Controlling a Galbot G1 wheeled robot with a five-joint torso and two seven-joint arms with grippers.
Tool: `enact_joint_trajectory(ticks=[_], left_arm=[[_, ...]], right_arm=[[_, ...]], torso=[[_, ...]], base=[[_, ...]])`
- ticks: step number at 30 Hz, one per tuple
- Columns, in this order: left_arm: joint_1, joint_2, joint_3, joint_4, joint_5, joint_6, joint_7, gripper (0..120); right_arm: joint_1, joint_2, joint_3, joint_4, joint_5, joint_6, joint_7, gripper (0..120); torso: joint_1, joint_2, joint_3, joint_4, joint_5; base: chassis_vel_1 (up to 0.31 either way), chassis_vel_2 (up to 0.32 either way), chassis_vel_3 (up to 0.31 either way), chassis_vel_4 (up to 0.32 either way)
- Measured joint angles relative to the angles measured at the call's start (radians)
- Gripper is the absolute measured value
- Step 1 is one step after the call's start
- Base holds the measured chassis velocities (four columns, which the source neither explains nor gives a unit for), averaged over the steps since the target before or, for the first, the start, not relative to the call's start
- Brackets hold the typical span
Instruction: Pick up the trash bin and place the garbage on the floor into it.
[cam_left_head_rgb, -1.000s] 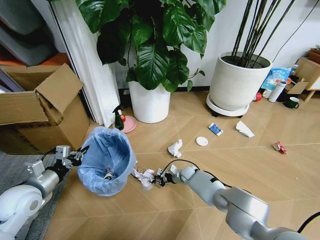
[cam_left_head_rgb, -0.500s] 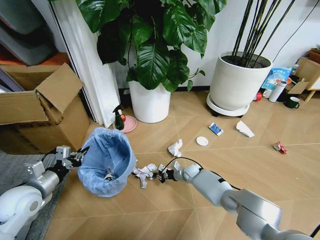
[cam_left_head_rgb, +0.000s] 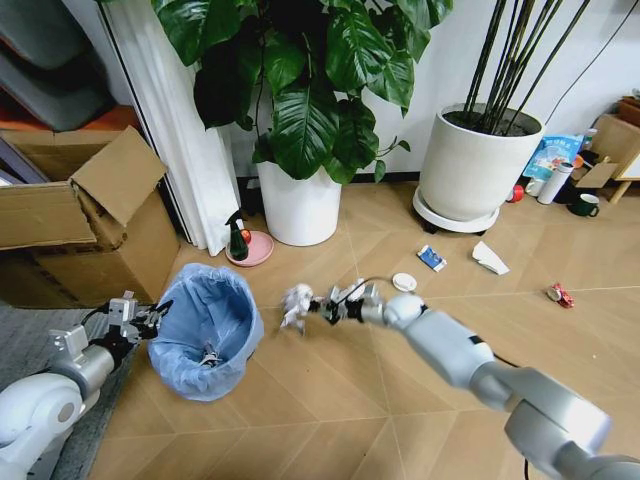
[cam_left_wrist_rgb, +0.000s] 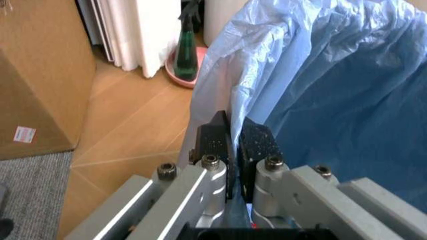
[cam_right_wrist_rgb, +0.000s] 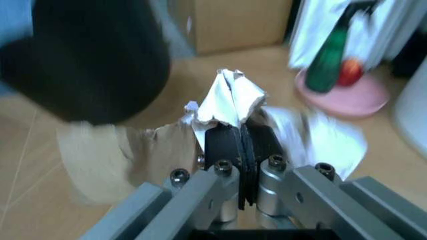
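Note:
The trash bin (cam_left_head_rgb: 205, 340), dark with a crinkly blue liner, tilts on the floor at my left, and my left gripper (cam_left_head_rgb: 153, 316) is shut on its rim. The left wrist view shows that gripper (cam_left_wrist_rgb: 233, 142) pinching the liner (cam_left_wrist_rgb: 333, 100). My right gripper (cam_left_head_rgb: 320, 306) is shut on a piece of garbage, crumpled white paper (cam_left_head_rgb: 296, 303), held in the air to the right of the bin. In the right wrist view the paper (cam_right_wrist_rgb: 230, 100) sticks out of the right gripper (cam_right_wrist_rgb: 241, 137), with the dark bin (cam_right_wrist_rgb: 93, 60) beyond. More garbage lies farther right: a white disc (cam_left_head_rgb: 404, 282), a blue packet (cam_left_head_rgb: 431, 258), a white wrapper (cam_left_head_rgb: 489, 258) and a red packet (cam_left_head_rgb: 558, 294).
A spray bottle (cam_left_head_rgb: 238, 240) on a pink dish stands by the white plant pot (cam_left_head_rgb: 298, 208). A second large pot (cam_left_head_rgb: 470, 175) is at the back right. An open cardboard box (cam_left_head_rgb: 90, 220) stands on the left by a grey rug (cam_left_head_rgb: 30, 340). A mug (cam_left_head_rgb: 584, 205) sits far right.
My right gripper has lifted the crumpled paper off the floor beside the bin, up and away from me. The bin with my left gripper has shifted slightly down and left in view.

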Motion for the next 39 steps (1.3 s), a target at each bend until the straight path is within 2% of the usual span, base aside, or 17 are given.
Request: enact_joint_trajectory(ticks=[4, 7, 8, 11, 18, 23, 31, 35, 39], left_arm=[[0.004, 0.002, 0.005, 0.006, 0.007, 0.001, 0.000, 0], [0.005, 0.003, 0.018, 0.012, 0.015, 0.002, 0.000, 0], [0.005, 0.003, 0.018, 0.012, 0.015, 0.002, 0.000, 0], [-0.001, 0.011, 0.056, 0.019, 0.016, 0.005, 0.004, 0], [-0.014, 0.031, 0.126, 0.037, 0.013, 0.008, 0.021, 0], [-0.049, 0.042, 0.167, 0.055, 0.001, 0.008, 0.027, 0], [-0.175, 0.058, 0.276, 0.095, -0.051, 0.011, 0.032, 0], [-0.206, 0.065, 0.300, 0.105, -0.066, 0.012, 0.033, 0], [-0.288, 0.079, 0.365, 0.118, -0.108, 0.019, 0.038, 0]], right_arm=[[0.007, -0.061, 0.027, 0.091, 0.024, -0.007, -0.004, 0], [0.010, -0.159, 0.043, 0.197, 0.063, -0.018, -0.005, 0], [0.010, -0.159, 0.043, 0.197, 0.063, -0.018, -0.005, 0], [0.021, -0.238, 0.058, 0.318, 0.124, -0.033, -0.005, 0], [0.085, -0.309, 0.061, 0.492, 0.236, -0.057, -0.004, 0], [0.123, -0.327, 0.051, 0.550, 0.278, -0.063, -0.005, 0], [0.170, -0.332, 0.050, 0.633, 0.361, -0.077, -0.013, 0], [0.181, -0.327, 0.043, 0.642, 0.374, -0.078, -0.016, 0], [0.200, -0.307, 0.018, 0.646, 0.391, -0.078, -0.027, 0]], torso=[[0.000, 0.000, 0.000, 0.0006, 0.0002], [0.000, 0.000, 0.000, -0.0002, -0.0001], [0.000, 0.000, 0.000, -0.0002, -0.0001], [0.000, 0.000, 0.000, -0.0004, -0.0002], [0.000, 0.000, 0.000, 0.0004, -0.0004], [0.000, 0.000, 0.000, 0.0004, -0.0002], [0.000, 0.000, 0.000, 0.0001, -0.0005], [0.000, 0.000, 0.000, 0.0002, -0.0002], [0.000, 0.000, 0.000, 0.0000, -0.0001]], base=[[0.000, 0.000, 0.000, 0.000], [0.000, 0.000, 0.000, 0.000], [0.000, 0.000, 0.000, 0.000], [0.000, 0.000, 0.000, 0.000], [0.000, 0.000, 0.000, 0.000], [0.000, 0.000, 0.000, 0.000], [0.000, 0.000, 0.000, 0.000], [0.000, 0.000, 0.000, 0.000], [0.000, 0.000, 0.000, 0.000]])
